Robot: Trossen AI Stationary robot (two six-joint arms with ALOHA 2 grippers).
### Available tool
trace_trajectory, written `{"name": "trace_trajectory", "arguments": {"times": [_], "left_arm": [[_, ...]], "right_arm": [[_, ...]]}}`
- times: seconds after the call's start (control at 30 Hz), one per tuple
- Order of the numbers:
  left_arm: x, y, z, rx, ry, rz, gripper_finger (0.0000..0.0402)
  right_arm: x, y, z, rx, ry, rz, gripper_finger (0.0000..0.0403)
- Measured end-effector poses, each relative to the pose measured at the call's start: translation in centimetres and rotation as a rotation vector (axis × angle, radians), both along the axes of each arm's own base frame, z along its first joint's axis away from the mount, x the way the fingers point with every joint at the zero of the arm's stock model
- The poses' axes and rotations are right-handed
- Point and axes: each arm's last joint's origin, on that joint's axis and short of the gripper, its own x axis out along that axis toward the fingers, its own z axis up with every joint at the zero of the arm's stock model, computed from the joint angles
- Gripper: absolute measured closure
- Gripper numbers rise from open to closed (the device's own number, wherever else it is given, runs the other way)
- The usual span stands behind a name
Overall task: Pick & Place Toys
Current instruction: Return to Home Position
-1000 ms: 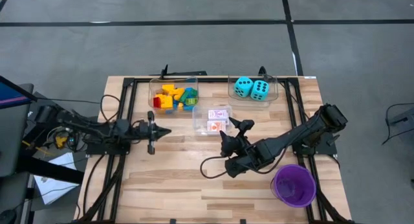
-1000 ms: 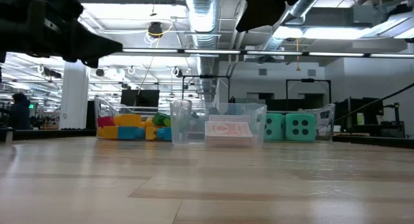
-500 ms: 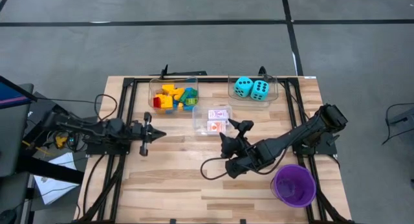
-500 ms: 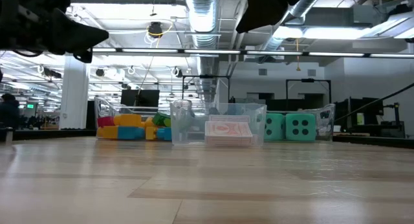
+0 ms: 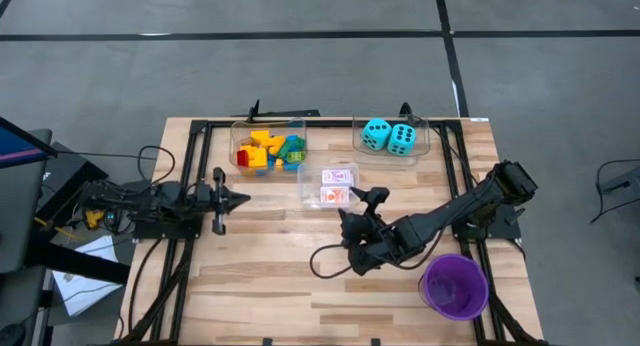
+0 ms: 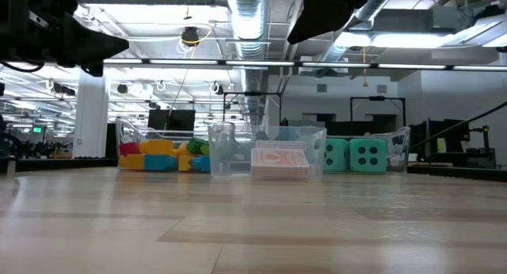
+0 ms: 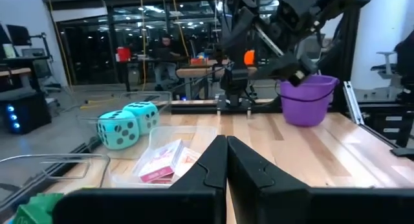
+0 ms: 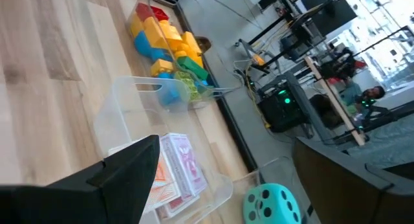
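Several coloured bricks (image 5: 268,149) lie in a clear bin at the far left. Two turquoise dice (image 5: 390,136) sit in a clear bin at the far right. Red-and-white card packs (image 5: 337,184) lie in a clear bin between them, and also show in the right wrist view (image 8: 181,172). My left gripper (image 5: 243,197) is shut and empty above the table's left part, pointing toward the right edge; its shut fingers show in the left wrist view (image 7: 226,146). My right gripper (image 5: 360,205) is open and empty, above the table just to the near right of the card bin.
A purple cup (image 5: 455,286) stands at the near right corner, beside my right arm. A black frame (image 5: 200,136) runs along the table's edges. Bare wood (image 5: 260,276) lies across the near half of the table.
My left gripper has drawn back toward the table's left edge, still shut and still level. My right gripper has stayed by the card bin.
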Motion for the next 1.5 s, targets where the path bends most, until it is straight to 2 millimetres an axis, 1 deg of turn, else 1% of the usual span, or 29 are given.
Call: {"name": "trace_trajectory", "arguments": {"times": [0.27,0.4,0.53,0.63,0.77,0.87,0.93,1.03,1.13,1.17,1.2,1.3,1.4,1.47,1.5], "left_arm": [[0.0,0.5,0.0,-0.003,0.002,0.051,0.0401],[0.0,0.5,-0.1,-0.041,0.001,0.058,0.0401],[0.3,0.5,-0.3,-0.047,0.025,0.056,0.0401],[0.5,0.5,-0.2,-0.046,0.027,0.056,0.0401],[0.7,0.5,-0.3,-0.044,0.037,0.056,0.0401],[0.9,0.4,-0.4,-0.041,0.059,0.056,0.0401],[1.0,0.4,-0.6,-0.039,0.077,0.056,0.0401],[1.1,0.4,-0.8,-0.036,0.097,0.056,0.0401],[1.3,0.4,-1.0,-0.033,0.120,0.056,0.0401],[1.3,0.4,-1.0,-0.032,0.125,0.056,0.0401],[1.4,0.4,-1.1,-0.031,0.133,0.056,0.0401],[1.5,0.4,-1.3,-0.029,0.152,0.056,0.0401],[1.6,0.4,-1.4,-0.027,0.167,0.055,0.0401],[1.6,0.4,-1.5,-0.025,0.177,0.054,0.0401],[1.7,0.3,-1.5,-0.025,0.182,0.053,0.0401]], "right_arm": [[0.0,0.0,0.0,0.007,0.001,0.003,0.0061],[0.3,0.1,0.1,0.039,-0.025,0.014,0.0061],[1.5,0.3,0.5,0.205,-0.111,0.087,0.0065],[2.9,0.2,1.0,0.345,-0.162,0.225,0.0082],[4.4,0.2,1.7,0.480,-0.238,0.497,0.0121],[5.1,0.1,2.4,0.533,-0.319,0.683,0.0164],[5.3,-0.2,2.3,0.530,-0.349,0.754,0.0204],[5.5,-0.9,2.2,0.489,-0.381,0.767,0.0279],[5.6,-1.5,2.0,0.462,-0.345,0.782,0.0366],[5.7,-1.6,1.9,0.461,-0.333,0.805,0.0383],[5.7,-1.6,1.9,0.465,-0.324,0.830,0.0391],[5.5,-1.2,1.8,0.474,-0.297,0.874,0.0388],[5.3,-1.1,1.1,0.457,-0.205,0.879,0.0400],[4.8,-1.4,0.8,0.466,-0.172,0.872,0.0399],[4.4,-1.5,0.7,0.471,-0.188,0.881,0.0399]]}}
